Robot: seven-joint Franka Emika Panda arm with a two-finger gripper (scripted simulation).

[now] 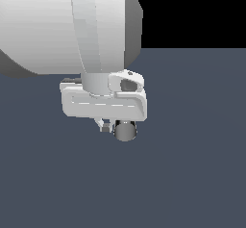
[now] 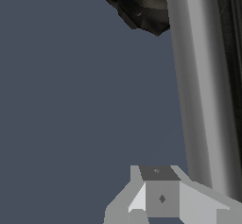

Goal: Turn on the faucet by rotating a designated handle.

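Observation:
In the exterior view the big white arm and my gripper (image 1: 104, 127) hang over the faucet and hide most of it. Only the flat round end of the silver-grey handle (image 1: 126, 131) shows, just below the hand and right beside the fingertips, on the exterior view's right. In the wrist view the handle (image 2: 201, 90) is a long shiny bar running close past my gripper (image 2: 160, 194). The faucet's black ridged base (image 2: 142, 5) lies beyond it. The fingers look closed together with nothing between them, alongside the bar. Whether they touch it I cannot tell.
A flat dark blue-grey floor (image 1: 192, 174) lies all around the faucet. The white arm link (image 1: 62, 25) fills the upper part of the exterior view.

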